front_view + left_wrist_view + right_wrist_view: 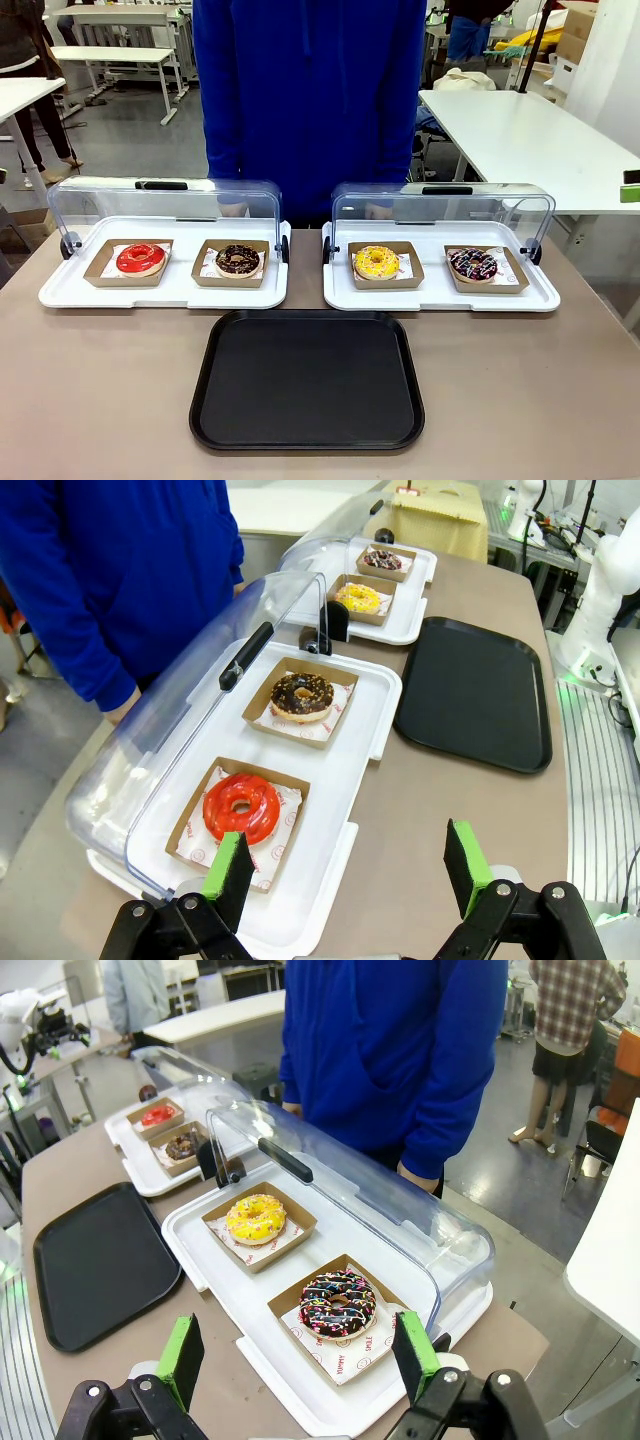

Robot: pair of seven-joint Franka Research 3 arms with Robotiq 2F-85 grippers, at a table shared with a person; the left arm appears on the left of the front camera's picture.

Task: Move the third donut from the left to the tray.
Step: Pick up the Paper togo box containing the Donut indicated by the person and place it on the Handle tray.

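At the left end of the table, the left gripper hangs in the air with its green fingers wide apart and nothing in them. Just past it is the left white tray. Its clear lid is tipped up toward the far side. Two donuts sit in this tray, each in its own small brown box. The red donut is on the left and the brown donut is on the right. In the middle, nearer than both white trays, the black tray lies flat on the table. A person in a blue top stands at the far side, behind the gap between the two white trays. Next comes the right white tray, and its clear lid is tipped up too. The yellow donut sits in its brown box in the left half of this tray, just past the far right corner of the black tray. Beside it, on the right, is a dark donut with sprinkles in a box of its own. At the right end of the table, the right gripper hangs in the air to the right of the right white tray, well away from the dark donut with sprinkles. Its fingers are wide apart and hold nothing.
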